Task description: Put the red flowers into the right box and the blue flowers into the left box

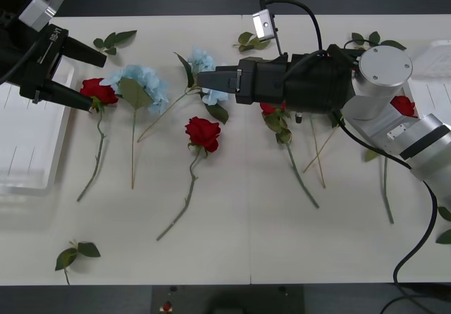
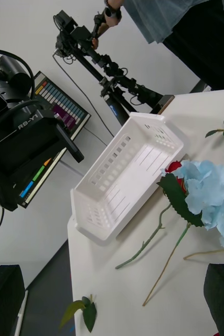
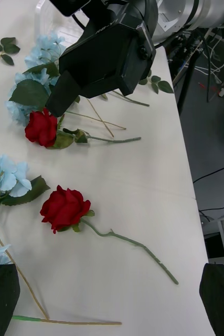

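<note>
Reaching across the white counter (image 1: 232, 258), our right end effector (image 1: 204, 80) hangs above the pale sky-blue hydrangea-like flowers (image 1: 204, 64) near the counter's middle, its black fingers spread apart and holding nothing. Our left end effector (image 1: 91, 82) sits at the inner rim of the shallow white translucent plastic left box (image 1: 28, 180), black fingers released too, the lower fingertip just beside a deep red artificial rose (image 1: 99, 90) on a thin green stem. More blue flowers (image 1: 144, 82) lie next to that rose, another red rose (image 1: 203, 132) lies at mid-counter, one (image 1: 268, 108) is partly under our right arm, and one (image 1: 403, 105) lies near the white right box (image 1: 437, 74), which shows at the far right edge. Loose green leaf sprigs (image 1: 76, 252) are scattered about. In the right wrist view, the left arm's black housing (image 2: 22, 142) bears white lettering that reads "RB-Y1"; we find no other legible writing.
</note>
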